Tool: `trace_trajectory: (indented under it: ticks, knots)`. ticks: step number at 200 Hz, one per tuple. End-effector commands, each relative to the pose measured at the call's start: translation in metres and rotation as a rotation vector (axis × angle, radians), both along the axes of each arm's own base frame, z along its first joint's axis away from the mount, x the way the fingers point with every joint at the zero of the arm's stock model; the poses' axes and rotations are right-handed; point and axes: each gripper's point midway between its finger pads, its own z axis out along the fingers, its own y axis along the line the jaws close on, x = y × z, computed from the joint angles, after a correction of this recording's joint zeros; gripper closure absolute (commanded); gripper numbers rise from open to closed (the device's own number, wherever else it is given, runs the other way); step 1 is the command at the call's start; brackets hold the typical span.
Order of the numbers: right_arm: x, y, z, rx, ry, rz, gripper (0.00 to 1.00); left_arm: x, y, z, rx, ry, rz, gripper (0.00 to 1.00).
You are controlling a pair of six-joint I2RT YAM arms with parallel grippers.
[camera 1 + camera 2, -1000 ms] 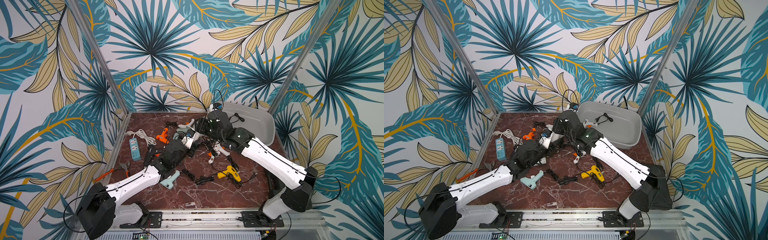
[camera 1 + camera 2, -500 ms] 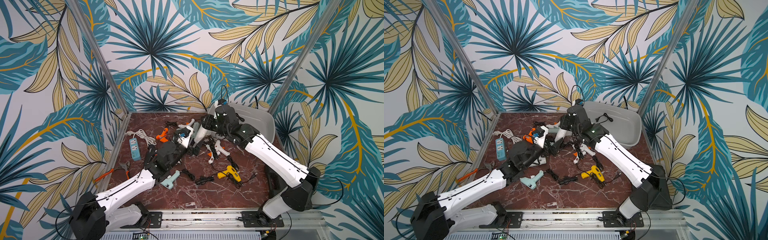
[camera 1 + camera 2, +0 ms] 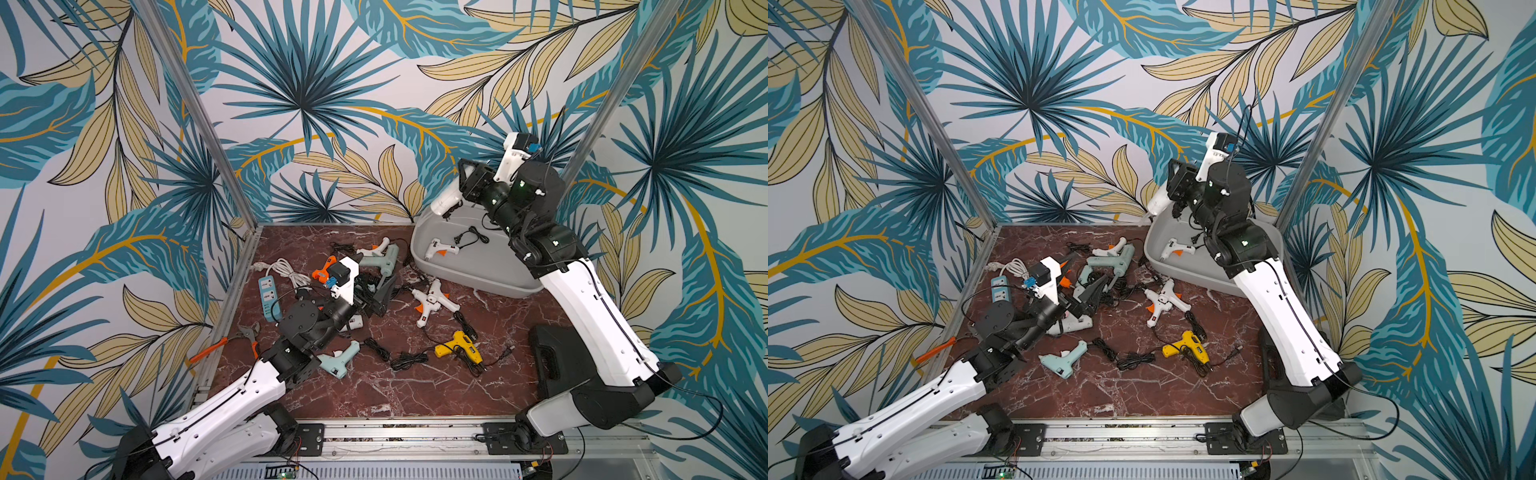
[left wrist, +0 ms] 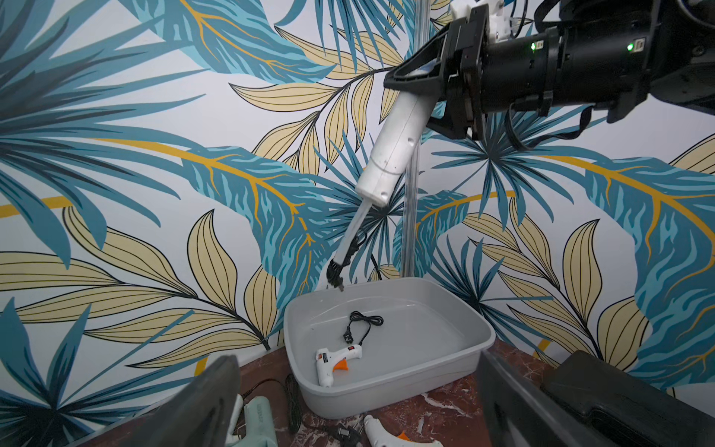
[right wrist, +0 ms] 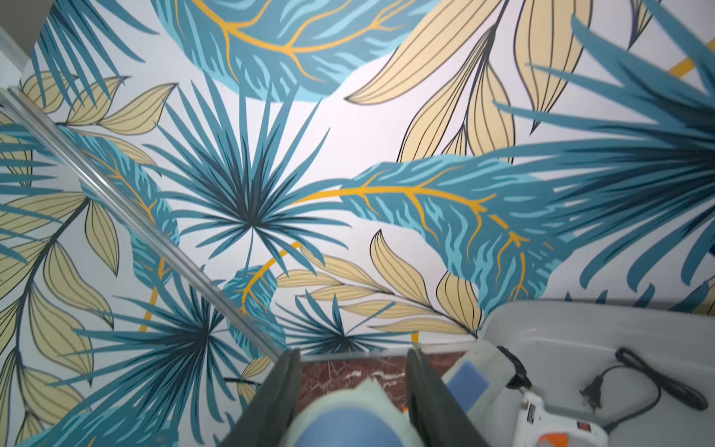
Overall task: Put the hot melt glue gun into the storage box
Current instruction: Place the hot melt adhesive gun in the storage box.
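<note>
The large light grey plastic storage tub (image 4: 445, 373) has smooth walls with a soft sheen. The long white plastic glue gun (image 4: 394, 151) looks smooth and matt. The dark red tabletop (image 3: 415, 390) is polished, white-veined, marble by the look. The silver metal frame post (image 3: 199, 116) is brushed. The flat black plastic case (image 3: 552, 338) seems dull and finely textured.

A: Right end effector (image 4: 410, 102)?
B: Clamped on a white hot melt glue gun (image 4: 390, 154), hanging tilted. Cord bundle (image 4: 336, 271) dangles below it, over the storage box (image 4: 387, 391) far rim.
A: Left end effector (image 4: 356, 356)?
B: Jaws wide apart. Box ahead on the worktop (image 4: 445, 406), small glue gun (image 4: 336, 360) inside.
</note>
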Motion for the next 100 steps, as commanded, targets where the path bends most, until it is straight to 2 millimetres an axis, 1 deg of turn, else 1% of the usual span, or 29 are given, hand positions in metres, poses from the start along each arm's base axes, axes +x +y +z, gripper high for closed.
trace_trajectory:
  ticks: [1,25,26,50,73,100]
  knots:
    - [0.034,-0.014,0.013,-0.001,-0.127,-0.061,1.00,0.002,0.007,-0.009,0.002,0.029,0.036,0.00]
    - [0.077,-0.027,-0.014,0.005,-0.153,-0.104,1.00,0.005,0.012,-0.018,0.015,0.047,0.071,0.00]
    - [0.079,-0.027,-0.018,0.004,-0.150,-0.104,1.00,0.005,0.012,-0.018,0.016,0.047,0.072,0.00]
    - [0.117,-0.034,-0.045,0.007,-0.176,-0.130,1.00,0.010,0.016,-0.027,0.038,0.067,0.110,0.00]
    - [0.151,-0.035,-0.074,-0.019,-0.168,-0.146,1.00,0.015,0.021,-0.035,0.055,0.092,0.141,0.00]
    - [0.182,-0.031,-0.104,-0.042,-0.147,-0.135,1.00,0.018,0.025,-0.044,0.063,0.115,0.164,0.00]
